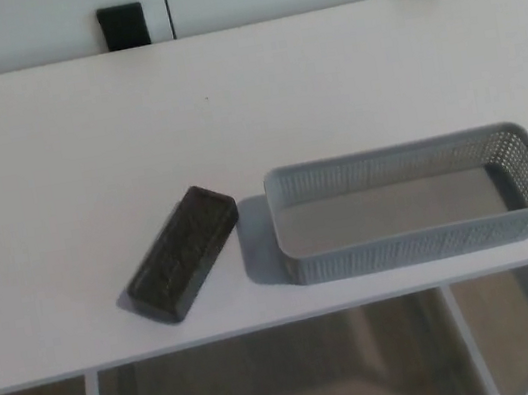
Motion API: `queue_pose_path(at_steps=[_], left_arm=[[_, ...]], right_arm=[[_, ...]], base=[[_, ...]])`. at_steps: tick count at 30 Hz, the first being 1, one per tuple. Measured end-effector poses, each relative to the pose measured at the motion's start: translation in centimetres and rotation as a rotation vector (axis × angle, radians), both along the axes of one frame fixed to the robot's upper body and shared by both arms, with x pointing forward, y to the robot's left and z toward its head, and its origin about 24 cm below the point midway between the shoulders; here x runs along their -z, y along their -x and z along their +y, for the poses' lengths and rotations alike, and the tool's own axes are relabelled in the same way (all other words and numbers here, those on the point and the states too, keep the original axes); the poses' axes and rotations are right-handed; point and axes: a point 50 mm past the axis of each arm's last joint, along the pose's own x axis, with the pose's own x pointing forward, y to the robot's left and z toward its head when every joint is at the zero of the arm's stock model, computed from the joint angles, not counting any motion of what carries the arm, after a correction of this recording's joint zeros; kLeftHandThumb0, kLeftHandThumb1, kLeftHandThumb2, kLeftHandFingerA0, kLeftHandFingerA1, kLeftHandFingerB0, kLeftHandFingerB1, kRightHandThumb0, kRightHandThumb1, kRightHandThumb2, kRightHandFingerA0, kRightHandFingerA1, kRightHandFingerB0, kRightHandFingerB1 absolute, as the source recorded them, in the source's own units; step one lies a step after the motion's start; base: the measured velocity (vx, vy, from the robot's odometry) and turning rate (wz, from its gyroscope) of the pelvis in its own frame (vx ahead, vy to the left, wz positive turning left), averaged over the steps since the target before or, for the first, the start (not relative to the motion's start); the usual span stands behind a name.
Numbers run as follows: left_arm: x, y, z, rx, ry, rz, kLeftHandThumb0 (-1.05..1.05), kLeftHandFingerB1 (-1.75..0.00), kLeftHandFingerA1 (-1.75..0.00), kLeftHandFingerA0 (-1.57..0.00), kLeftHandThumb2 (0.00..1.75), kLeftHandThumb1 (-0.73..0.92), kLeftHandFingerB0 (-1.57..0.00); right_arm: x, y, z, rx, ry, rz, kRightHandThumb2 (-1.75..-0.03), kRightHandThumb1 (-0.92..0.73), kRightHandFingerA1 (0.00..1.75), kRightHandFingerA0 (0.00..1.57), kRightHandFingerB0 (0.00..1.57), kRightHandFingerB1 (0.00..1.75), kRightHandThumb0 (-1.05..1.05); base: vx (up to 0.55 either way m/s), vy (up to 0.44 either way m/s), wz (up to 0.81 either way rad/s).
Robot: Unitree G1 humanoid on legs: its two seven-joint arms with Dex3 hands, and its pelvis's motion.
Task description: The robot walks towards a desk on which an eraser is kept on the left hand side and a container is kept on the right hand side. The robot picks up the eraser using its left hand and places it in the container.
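- Neither hand shows in the head view.
- Dark eraser (183,254) lies diagonally near the table's (52,142) front edge.
- Grey container (419,244) sits just beside it, toward the front right corner, apart.

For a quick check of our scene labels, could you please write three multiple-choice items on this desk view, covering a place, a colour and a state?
1. Where does the eraser lie?
A. inside the container
B. on the desk, left of the container
C. on the floor

2. What colour is the container?
A. grey
B. red
C. yellow

3. What does the container hold?
A. the eraser
B. a stack of paper
C. nothing

Answers:
1 B, the eraser rests on the white desk beside the container's left end.
2 A, its perforated walls are grey.
3 C, only its bare floor shows.
No robot hand is in view.
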Motion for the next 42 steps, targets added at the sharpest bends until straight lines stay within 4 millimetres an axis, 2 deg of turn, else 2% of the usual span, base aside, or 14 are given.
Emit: queue_pose_path(at_steps=[6, 14, 15, 16, 17, 18, 20, 25, 32, 34, 36, 37, 39, 42], left_arm=[[-0.1, -0.2, 0.0, 0.005, -0.004, -0.008, -0.35, -0.34, -0.42, -0.51, 0.59, 0.62, -0.34], [-0.1, -0.2, -0.2, 0.017, -0.005, -0.007, -0.38, -0.33, -0.40, -0.43, 0.58, 0.61, -0.31], [-0.1, -0.3, -0.3, 0.027, -0.003, -0.011, -0.42, -0.32, -0.39, -0.40, 0.58, 0.61, -0.28], [-0.1, -0.3, -0.5, 0.041, 0.001, -0.011, -0.56, -0.40, -0.46, -0.27, 0.76, 0.47, -0.19], [-0.1, -0.4, -0.7, 0.059, 0.012, -0.011, -0.64, -0.40, -0.45, -0.25, 0.78, 0.47, -0.20], [-0.2, -0.6, -1.1, 0.088, 0.027, -0.012, -0.65, -0.30, -0.35, -0.33, 0.58, 0.58, -0.28], [-0.3, -1.1, -2.1, 0.165, 0.056, -0.018, -0.65, -0.30, -0.31, -0.29, 0.59, 0.58, -0.28], [-1.0, -1.9, -4.6, 0.316, 0.120, -0.055, -0.87, -0.29, -0.30, -0.18, 0.60, 0.60, -0.26], [-3.6, -3.8, -8.1, 0.507, 0.209, -0.182, -0.90, -0.29, -0.33, -0.19, 0.64, 0.75, -0.24], [-4.5, -4.2, -8.6, 0.545, 0.222, -0.220, -0.90, -0.31, -0.32, -0.23, 0.66, 0.82, -0.29], [-5.6, -4.7, -9.1, 0.582, 0.236, -0.264, -0.91, -0.32, -0.33, -0.25, 0.66, 0.81, -0.32], [-6.1, -5.0, -9.4, 0.598, 0.244, -0.286, -0.88, -0.31, -0.33, -0.29, 0.66, 0.82, -0.33], [-7.4, -5.4, -9.9, 0.637, 0.258, -0.333, -0.65, -0.33, -0.39, -0.30, 0.72, 0.92, -0.33], [-9.0, -5.9, -10.2, 0.681, 0.270, -0.387, -0.65, -0.33, -0.39, -0.30, 0.72, 0.92, -0.33]], right_arm=[[0.0, -0.3, 0.0, -0.011, 0.006, -0.001, -0.59, -0.62, 0.61, 0.48, 0.29, 0.39, -0.37], [-0.1, -0.4, -0.2, -0.008, 0.017, -0.003, -0.59, -0.62, 0.60, 0.52, 0.30, 0.38, -0.38], [0.0, -0.3, -0.2, -0.008, 0.019, -0.001, -0.59, -0.61, 0.61, 0.55, 0.30, 0.38, -0.38], [0.0, -0.2, -0.2, -0.007, 0.021, 0.003, -0.59, -0.61, 0.61, 0.54, 0.30, 0.38, -0.38], [0.0, -0.2, -0.2, -0.006, 0.021, 0.006, -0.59, -0.61, 0.62, 0.54, 0.30, 0.39, -0.38], [0.0, -0.3, -0.2, -0.006, 0.020, 0.007, -0.59, -0.61, 0.63, 0.54, 0.30, 0.39, -0.37], [0.0, -0.5, -0.1, -0.006, 0.019, 0.003, -0.58, -0.62, 0.59, 0.49, 0.29, 0.38, -0.37], [0.0, -0.8, 0.1, -0.012, 0.015, -0.006, -0.58, -0.62, 0.62, 0.59, 0.28, 0.37, -0.36], [0.1, -0.9, 0.3, -0.017, 0.011, -0.011, -0.59, -0.62, 0.62, 0.57, 0.29, 0.38, -0.38], [0.1, -0.9, 0.3, -0.018, 0.011, -0.011, -0.60, -0.63, 0.61, 0.54, 0.28, 0.38, -0.36], [0.1, -1.0, 0.3, -0.019, 0.010, -0.011, -0.59, -0.63, 0.64, 0.54, 0.29, 0.39, -0.37], [0.1, -1.0, 0.3, -0.020, 0.010, -0.012, -0.60, -0.64, 0.60, 0.53, 0.29, 0.38, -0.36], [0.1, -1.0, 0.4, -0.022, 0.010, -0.012, -0.60, -0.63, 0.60, 0.54, 0.29, 0.38, -0.36], [0.1, -1.0, 0.4, -0.024, 0.009, -0.012, -0.60, -0.63, 0.60, 0.54, 0.29, 0.38, -0.35]], base=[[0.01, -0.064, 0.04], [0.00, -0.052, 0.02], [0.00, 0.000, 0.00], [0.00, 0.000, 0.00], [0.00, 0.000, 0.00], [0.00, 0.000, 0.00], [0.00, 0.000, 0.00], [0.00, 0.000, 0.00], [0.00, 0.000, 0.00], [0.00, 0.000, 0.00], [0.00, 0.000, 0.00], [0.00, 0.000, 0.00], [0.00, 0.000, 0.00], [0.00, 0.000, 0.00]])
